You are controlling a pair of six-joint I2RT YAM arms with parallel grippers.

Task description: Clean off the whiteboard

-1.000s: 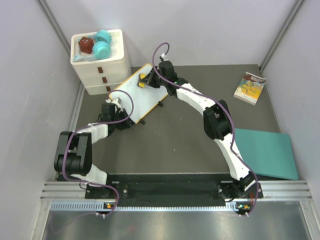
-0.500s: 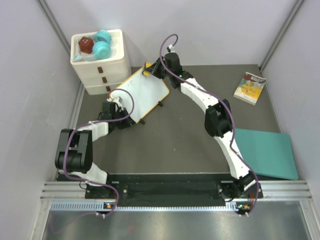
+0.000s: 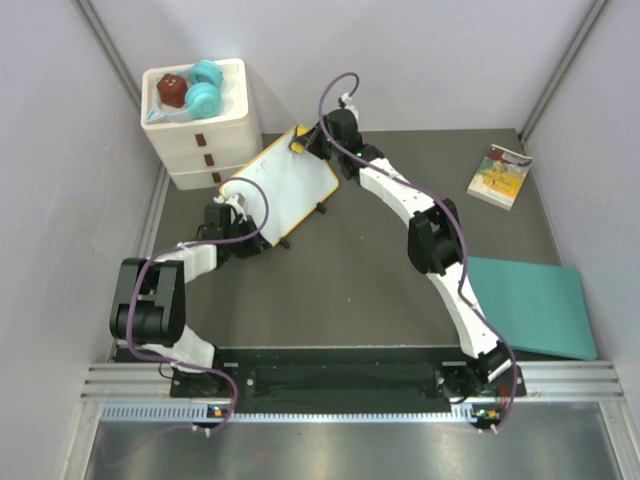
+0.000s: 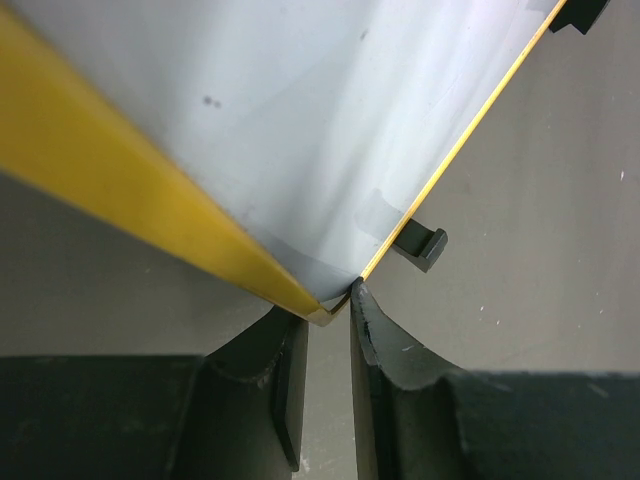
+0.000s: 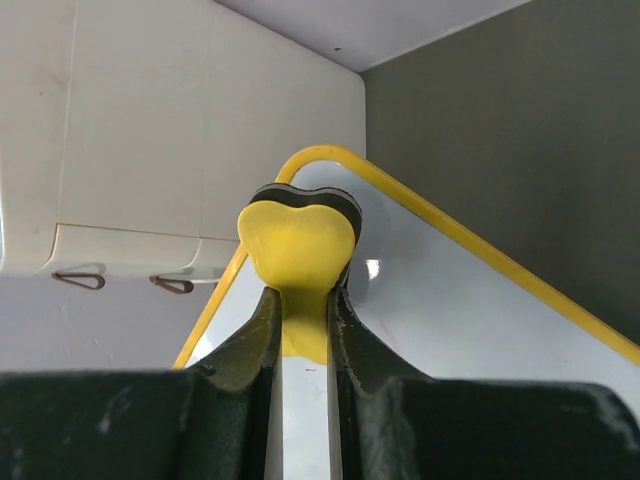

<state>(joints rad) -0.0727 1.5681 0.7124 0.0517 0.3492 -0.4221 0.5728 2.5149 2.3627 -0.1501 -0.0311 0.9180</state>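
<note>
The whiteboard (image 3: 285, 190), white with a thin orange-yellow frame, lies slanted left of the table's middle. Its surface looks white, with only a few faint specks in the left wrist view (image 4: 300, 120). My left gripper (image 3: 243, 243) is shut on the board's near corner, which sits between the fingertips (image 4: 328, 305). My right gripper (image 3: 312, 143) is shut on a yellow heart-shaped eraser (image 3: 297, 146) at the board's far rounded corner. In the right wrist view the eraser (image 5: 298, 240) rests on the board (image 5: 450, 320), pinched between the gripper's (image 5: 303, 295) fingers.
A white three-drawer box (image 3: 200, 125) with teal and brown toys on top stands just behind the board. A book (image 3: 498, 176) lies at the back right and a teal mat (image 3: 530, 305) at the right. A black foot (image 4: 420, 245) sticks out under the board.
My right gripper has slid the eraser from the board's upper surface out to its far corner. The left gripper and the board have stayed put.
</note>
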